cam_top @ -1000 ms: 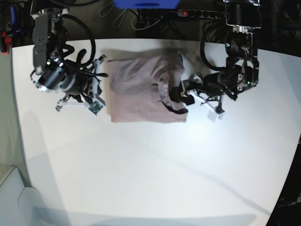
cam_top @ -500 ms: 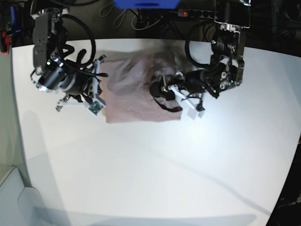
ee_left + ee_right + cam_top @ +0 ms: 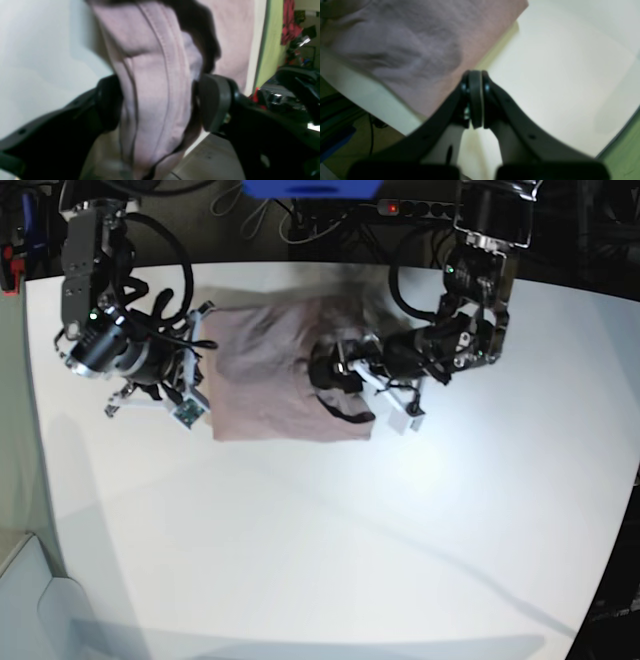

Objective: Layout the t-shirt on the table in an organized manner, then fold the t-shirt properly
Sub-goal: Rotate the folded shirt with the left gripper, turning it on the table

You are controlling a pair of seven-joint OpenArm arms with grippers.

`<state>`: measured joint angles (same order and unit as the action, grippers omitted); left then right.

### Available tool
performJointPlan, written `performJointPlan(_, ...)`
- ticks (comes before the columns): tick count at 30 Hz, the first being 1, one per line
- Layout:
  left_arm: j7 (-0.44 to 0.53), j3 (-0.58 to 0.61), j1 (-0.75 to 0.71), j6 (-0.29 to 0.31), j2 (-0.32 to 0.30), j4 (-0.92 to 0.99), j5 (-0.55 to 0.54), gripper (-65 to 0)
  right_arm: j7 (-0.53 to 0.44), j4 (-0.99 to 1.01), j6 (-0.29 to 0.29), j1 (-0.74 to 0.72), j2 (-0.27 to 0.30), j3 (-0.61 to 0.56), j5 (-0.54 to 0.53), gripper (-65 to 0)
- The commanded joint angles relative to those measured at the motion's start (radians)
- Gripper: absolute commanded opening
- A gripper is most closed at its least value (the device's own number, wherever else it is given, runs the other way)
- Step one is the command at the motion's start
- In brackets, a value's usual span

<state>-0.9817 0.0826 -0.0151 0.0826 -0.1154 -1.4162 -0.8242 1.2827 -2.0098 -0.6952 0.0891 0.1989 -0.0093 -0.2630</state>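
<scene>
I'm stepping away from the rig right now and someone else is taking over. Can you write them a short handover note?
Left hand: fingers set wide, bunched t-shirt fabric between them, over the shirt's right end in the base view.
Right hand: shut, empty, at the shirt's edge.
T-shirt lies on the table, far side, roughly rectangular.
Done: shirt partly folded.
Left: close on the fabric, lay it down, release, finish and square the fold.

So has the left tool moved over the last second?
Yes. The left tool, open around t-shirt fabric, has moved toward the base view's left, away from the table's right edge.
</scene>
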Motion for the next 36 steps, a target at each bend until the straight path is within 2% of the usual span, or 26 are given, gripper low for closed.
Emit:
performJointPlan(1, -0.021, 0.003, 0.0, -0.025, 0.001, 0.005, 0.101, -18.9, -0.015, -0.015, -0.003, -0.012, 0.006, 0.004, -0.008, -65.0)
performJointPlan(3, -0.021, 0.003, 0.002, -0.025, 0.03, 0.008, 0.151, -22.5, -0.015, -0.015, -0.003, -0.012, 0.006, 0.004, -0.008, -65.0)
performJointPlan(4, -0.024, 0.003, 0.004, -0.024, 0.043, 0.016, 0.173, -27.7, -0.015, -0.015, -0.003, -0.012, 0.006, 0.004, -0.008, -65.0)
performJointPlan(9, -0.021, 0.003, 0.051, -0.022, 0.072, 0.111, 0.22, -64.8, -0.015, -0.015, -0.003, -0.012, 0.006, 0.004, -0.008, -65.0)
performJointPlan(12, -0.023, 0.004, 0.088, -0.019, 0.081, 0.18, 0.222, -62.8, -0.015, -0.015, -0.003, -0.012, 0.014, 0.006, -0.008, -65.0)
performJointPlan(16, -0.024, 0.015, 0.109, -0.016, 0.075, 0.185, 0.228, -64.8, -0.015, -0.015, -0.003, -0.015, 0.027, 0.061, -0.008, -65.0)
performJointPlan(18, -0.021, 0.064, 0.142, -0.016, 0.059, 0.182, 0.228, -64.8, -0.015, -0.015, -0.003, -0.021, 0.035, 0.107, -0.008, -65.0)
performJointPlan(25, -0.021, 0.405, 0.304, -0.016, -0.028, 0.19, 0.23, -64.8, -0.015, -0.013, -0.003, -0.012, 0.101, 0.283, -0.008, -65.0)
performJointPlan(30, -0.019, 0.604, 0.444, -0.016, -0.074, 0.19, 0.24, -64.8, -0.015, -0.013, -0.003, 0.016, 0.11, 0.444, -0.006, -65.0)
performJointPlan(33, -0.019, 0.704, 0.522, -0.013, -0.069, 0.19, 0.345, -64.8, -0.015, -0.013, -0.003, 0.025, 0.109, 0.535, -0.006, -65.0)
performJointPlan(36, -0.016, 0.797, 0.562, -0.011, -0.051, 0.19, 0.495, -64.8, -0.015, -0.013, -0.003, 0.053, 0.107, 0.615, -0.008, -65.0)
